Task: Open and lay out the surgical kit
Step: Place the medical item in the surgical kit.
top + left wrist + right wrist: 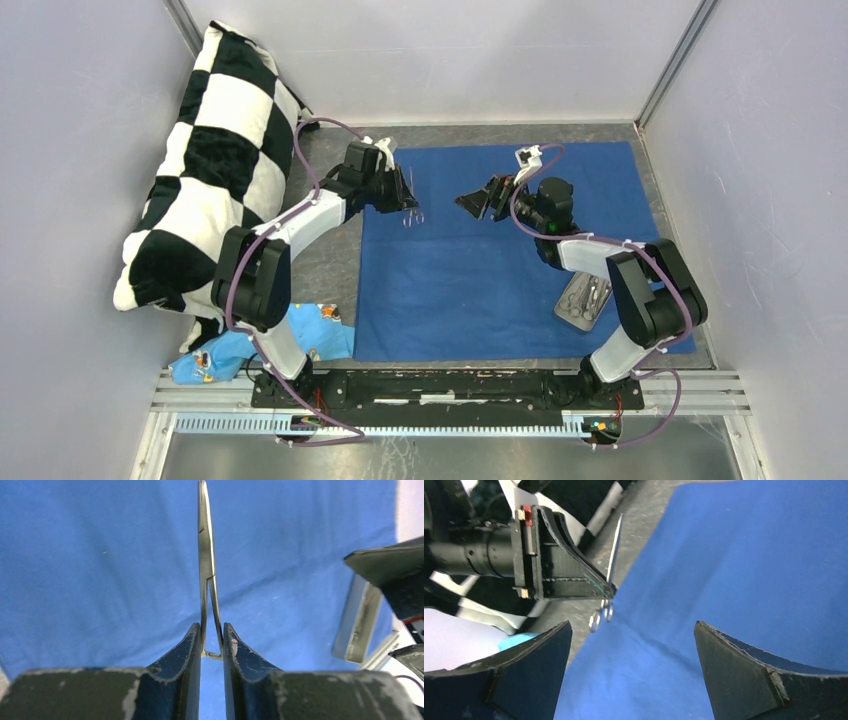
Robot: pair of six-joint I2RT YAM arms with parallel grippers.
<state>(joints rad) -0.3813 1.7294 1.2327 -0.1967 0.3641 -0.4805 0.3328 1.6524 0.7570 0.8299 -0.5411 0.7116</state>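
The middle and near part of the blue cloth [460, 290] lie bare, open room for either arm. At its far left corner the left gripper [405, 198] pinches a thin steel instrument [412, 213], and the wide-spread right gripper [475, 203] is near it — only a narrow gap between them. A checkered pillow [215, 150] blocks the left side — a steel tray [583, 300] lies under the right arm.

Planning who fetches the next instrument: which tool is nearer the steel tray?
Right. The right tool, open, hangs over the blue cloth, beyond the tray and to its left; the left tool, shut on a scissor-like instrument, is farther left, at the cloth's left edge.
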